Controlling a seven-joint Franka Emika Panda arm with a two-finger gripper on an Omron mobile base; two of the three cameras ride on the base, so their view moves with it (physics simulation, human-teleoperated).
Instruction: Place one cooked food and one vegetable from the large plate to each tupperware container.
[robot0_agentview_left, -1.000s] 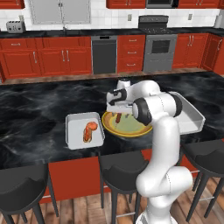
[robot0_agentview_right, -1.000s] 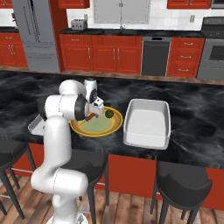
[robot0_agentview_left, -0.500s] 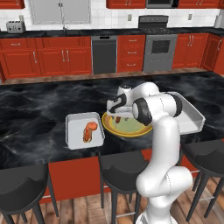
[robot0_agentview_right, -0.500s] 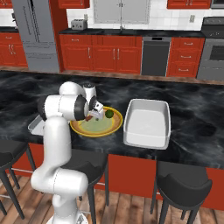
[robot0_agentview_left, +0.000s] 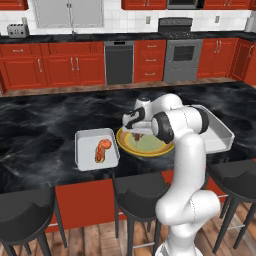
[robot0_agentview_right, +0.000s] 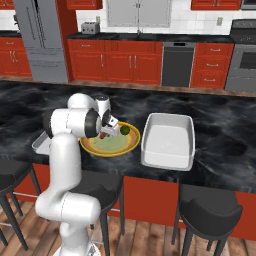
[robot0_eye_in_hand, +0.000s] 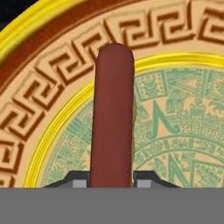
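My gripper (robot0_agentview_left: 134, 131) is down on the large plate (robot0_agentview_left: 150, 147), at its left side. In the hand view a brown-red sausage (robot0_eye_in_hand: 111, 113) lies across the plate's patterned rim (robot0_eye_in_hand: 43, 87), and both fingertips (robot0_eye_in_hand: 78, 180) press against its near end, so the gripper (robot0_eye_in_hand: 111, 181) is shut on it. A round green vegetable (robot0_agentview_right: 124, 130) sits on the plate (robot0_agentview_right: 112, 147) just right of the gripper (robot0_agentview_right: 106, 134). The small tupperware container (robot0_agentview_left: 82, 150) holds an orange-red piece of food (robot0_agentview_left: 102, 150). Right of the plate stands the larger container (robot0_agentview_right: 167, 140).
The plate and both containers rest on a black marble island counter (robot0_agentview_left: 40, 130). Dark bar stools (robot0_agentview_left: 25, 210) line its near edge. Red cabinets and an oven (robot0_agentview_left: 182, 55) run along the far wall. The arm's elbow (robot0_agentview_left: 180, 122) covers part of the large container.
The hand has come down from above the plate onto its left side, and the fingers now sit against the sausage. Plate and containers have not moved.
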